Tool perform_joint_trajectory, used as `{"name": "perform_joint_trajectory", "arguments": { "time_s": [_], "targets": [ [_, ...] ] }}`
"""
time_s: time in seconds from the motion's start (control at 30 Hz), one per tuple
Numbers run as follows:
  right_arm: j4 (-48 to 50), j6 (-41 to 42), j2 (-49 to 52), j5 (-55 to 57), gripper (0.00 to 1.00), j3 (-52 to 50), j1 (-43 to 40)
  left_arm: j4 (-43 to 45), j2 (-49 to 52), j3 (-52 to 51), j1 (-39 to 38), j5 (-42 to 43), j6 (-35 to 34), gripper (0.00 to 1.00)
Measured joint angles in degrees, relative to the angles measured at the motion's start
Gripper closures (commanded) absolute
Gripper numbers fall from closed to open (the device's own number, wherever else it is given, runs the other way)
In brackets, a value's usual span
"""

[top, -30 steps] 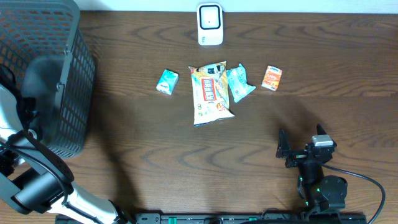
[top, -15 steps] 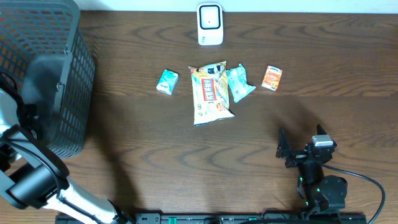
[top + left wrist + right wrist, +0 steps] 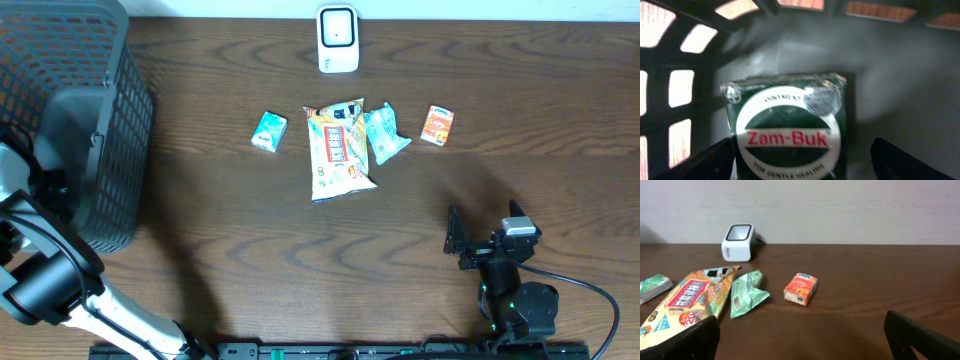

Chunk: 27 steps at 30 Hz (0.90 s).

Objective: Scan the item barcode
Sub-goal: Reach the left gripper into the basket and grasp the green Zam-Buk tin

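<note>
Overhead: a dark grey plastic mesh basket (image 3: 100, 120) stands at the desk's (image 3: 250, 250) left edge, and the left arm (image 3: 45, 290) reaches into it, so the left jaws are hidden here. Near the far edge sits the white box-shaped barcode scanner (image 3: 338, 40). In front of it, in a row, lie a small teal packet (image 3: 268, 131), a large yellow-and-white snack bag (image 3: 338, 150), a mint-green crumpled packet (image 3: 385, 133) and a small orange carton (image 3: 437, 125). The right arm (image 3: 515, 300) rests at the near edge, well apart from them.

Left wrist: a dark green rectangular Zam-Buk ointment box (image 3: 785, 127) lies flat on the basket floor, label up. The left jaws stand wide on either side of it and do not grip it.

Right wrist: the right jaws are spread wide and empty, low over bare wood, facing the scanner (image 3: 738, 242) and the orange carton (image 3: 801, 288).

Judgement: nothing is at the scanner, so this step is a handling of the box in the basket; whether depositing or fetching, I cannot tell. Next, one arm must close on an item, lift it and turn its barcode to the scanner window.
</note>
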Motion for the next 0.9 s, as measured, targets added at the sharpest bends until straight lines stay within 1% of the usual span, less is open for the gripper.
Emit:
{"name": "perform_joint_trajectory", "arguments": {
  "time_s": [0.17,0.5,0.6,0.73,0.8,0.9],
  "targets": [
    [0.0,0.0,0.0,0.0,0.01,0.0,0.0,0.4,0.1,0.0,1.3,1.1,0.3,0.14],
    [0.0,0.0,0.0,0.0,0.01,0.0,0.0,0.8,0.1,0.0,1.4,2.7,1.8,0.16],
    [0.0,0.0,0.0,0.0,0.01,0.0,0.0,1.0,0.4,0.0,1.4,2.8,2.8,0.19],
    [0.0,0.0,0.0,0.0,0.01,0.0,0.0,1.3,1.2,0.0,1.4,3.0,3.8,0.33],
    [0.0,0.0,0.0,0.0,0.01,0.0,0.0,1.5,1.3,0.0,1.4,3.1,4.2,0.35],
    [0.0,0.0,0.0,0.0,0.01,0.0,0.0,1.5,1.3,0.0,1.4,3.1,4.4,0.41]
  ]
}}
